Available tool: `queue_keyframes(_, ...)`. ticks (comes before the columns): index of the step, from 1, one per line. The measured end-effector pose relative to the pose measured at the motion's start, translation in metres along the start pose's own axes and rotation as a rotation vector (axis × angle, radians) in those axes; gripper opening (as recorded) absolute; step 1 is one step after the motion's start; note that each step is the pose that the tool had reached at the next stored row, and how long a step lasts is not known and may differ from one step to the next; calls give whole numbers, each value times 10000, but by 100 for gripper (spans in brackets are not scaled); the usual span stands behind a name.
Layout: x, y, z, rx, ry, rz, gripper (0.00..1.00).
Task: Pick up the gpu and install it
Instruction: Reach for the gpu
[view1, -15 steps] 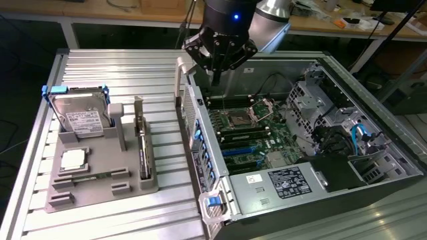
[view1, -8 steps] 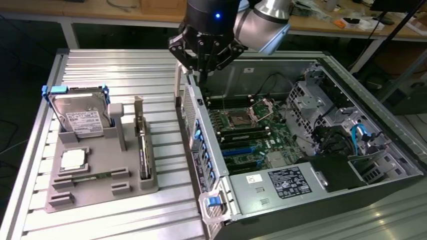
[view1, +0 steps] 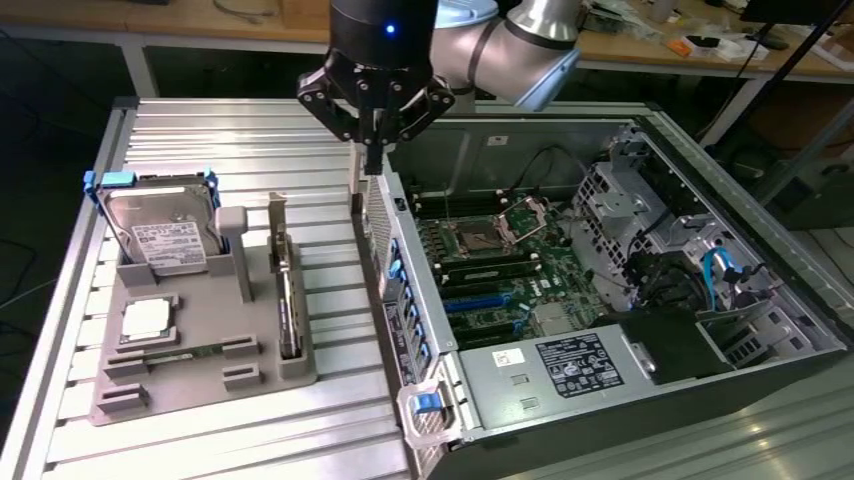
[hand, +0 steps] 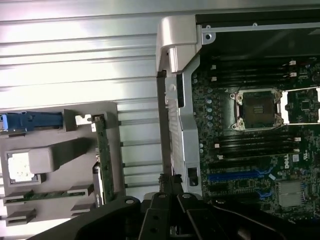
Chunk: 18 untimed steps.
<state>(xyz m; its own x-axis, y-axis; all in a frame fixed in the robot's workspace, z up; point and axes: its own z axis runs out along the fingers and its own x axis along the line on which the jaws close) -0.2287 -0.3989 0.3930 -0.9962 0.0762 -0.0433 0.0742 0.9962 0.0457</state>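
Gripper pressed shut, hovering over the PC case edge. The gpu sits in its gray holder, at 7 o'clock from it.

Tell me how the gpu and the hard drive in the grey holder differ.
The hard drive is silver with a blue frame; the gpu is a dark board with a metal end bracket. The hard drive leans back, broad face showing; the gpu stands on edge in a narrow slot, far thinner. Both sit in the grey holder, apart from the gripper.
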Motion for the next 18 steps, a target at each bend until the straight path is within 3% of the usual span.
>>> queue_keyframes(7, 211, -16, -8, -2, -21, -1, 10)
queue_keyframes(18, 642, -48, -25, -6, -71, -2, 10)
